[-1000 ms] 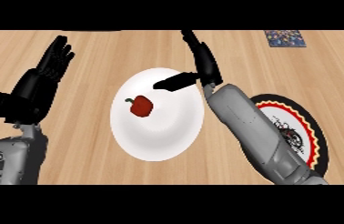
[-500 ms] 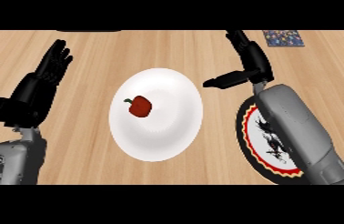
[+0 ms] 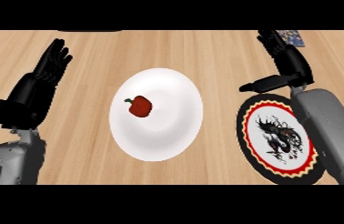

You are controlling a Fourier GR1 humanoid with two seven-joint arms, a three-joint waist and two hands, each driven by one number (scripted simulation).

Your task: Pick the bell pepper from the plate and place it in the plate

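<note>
A red bell pepper [image 3: 140, 106] with a green stem lies on the left half of a plain white plate [image 3: 171, 127] in the middle of the wooden counter. At the right sits a second plate [image 3: 269, 166], black-rimmed with a red and yellow border and a dark dragon figure on white. My right hand [image 3: 285, 63] is open above that plate's far edge, fingers straight, thumb pointing left; its forearm hides the plate's right side. My left hand [image 3: 37, 86] rests open at the left edge, fingers up. Neither hand touches the pepper.
A small patterned object [image 3: 292, 38] lies at the far right of the counter behind my right hand. Bare wood [image 3: 208, 50] stretches beyond the white plate.
My right arm has swung from over the white plate to the right, uncovering the dragon plate. The pepper, white plate and left hand have stayed put.
</note>
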